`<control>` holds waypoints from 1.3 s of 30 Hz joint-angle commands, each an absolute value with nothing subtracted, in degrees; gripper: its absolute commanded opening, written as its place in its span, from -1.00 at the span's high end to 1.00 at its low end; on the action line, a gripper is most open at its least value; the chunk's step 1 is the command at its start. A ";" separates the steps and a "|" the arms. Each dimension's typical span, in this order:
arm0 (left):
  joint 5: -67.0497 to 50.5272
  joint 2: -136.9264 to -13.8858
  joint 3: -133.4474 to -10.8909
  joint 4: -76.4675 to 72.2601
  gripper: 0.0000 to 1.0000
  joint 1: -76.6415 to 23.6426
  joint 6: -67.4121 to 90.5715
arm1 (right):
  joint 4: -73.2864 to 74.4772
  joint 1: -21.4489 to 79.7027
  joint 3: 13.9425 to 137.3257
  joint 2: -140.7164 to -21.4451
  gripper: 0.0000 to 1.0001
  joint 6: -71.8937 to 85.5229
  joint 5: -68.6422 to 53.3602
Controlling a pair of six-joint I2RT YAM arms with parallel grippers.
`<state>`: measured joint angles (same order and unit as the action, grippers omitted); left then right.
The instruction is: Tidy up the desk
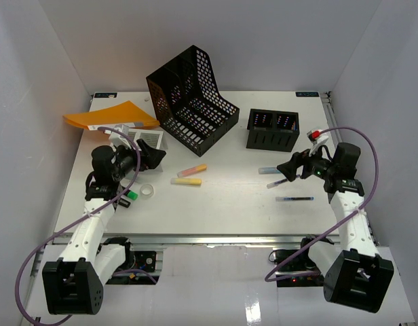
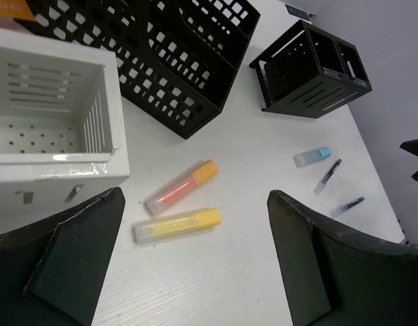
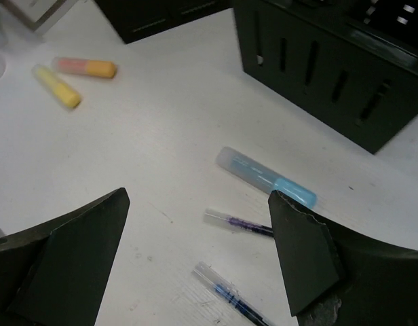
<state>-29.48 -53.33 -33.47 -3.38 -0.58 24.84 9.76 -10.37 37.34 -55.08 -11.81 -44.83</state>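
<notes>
We observed bright, even lighting on the desk (image 1: 229, 210), with soft shadows. In the right wrist view the far highlighters (image 3: 85, 67) were blurred; in the left one the white bin (image 2: 60, 157) showed rim glare.

The left arm (image 1: 93, 227) and right arm (image 1: 348, 217) are being held bent, angled inward; the left gripper (image 1: 153, 157) and right gripper (image 1: 283, 170) are being held with jaws spread wide.

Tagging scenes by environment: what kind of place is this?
Probably a lab cell staged as an office: white walls enclose the desk, which holds a file rack, a pen holder and loose highlighters.
</notes>
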 commanded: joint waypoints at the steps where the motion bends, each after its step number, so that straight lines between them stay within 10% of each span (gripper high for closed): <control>1: -30.24 -49.25 -34.02 3.09 -0.96 -0.53 28.36 | 19.48 -6.62 39.88 -55.06 -0.80 -32.24 -58.89; 18: -8.96 -49.59 -41.04 34.01 -0.78 -14.06 36.49 | 16.96 -2.37 42.37 -59.06 -0.80 -26.89 -59.50; 39: 6.05 -75.40 -44.86 19.36 -0.51 -33.98 58.79 | 17.60 -2.46 41.84 -57.83 -0.82 -29.27 -58.94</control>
<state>1.41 -73.79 -43.08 25.31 -33.87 45.65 18.72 -2.52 42.19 -58.87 -27.87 -58.04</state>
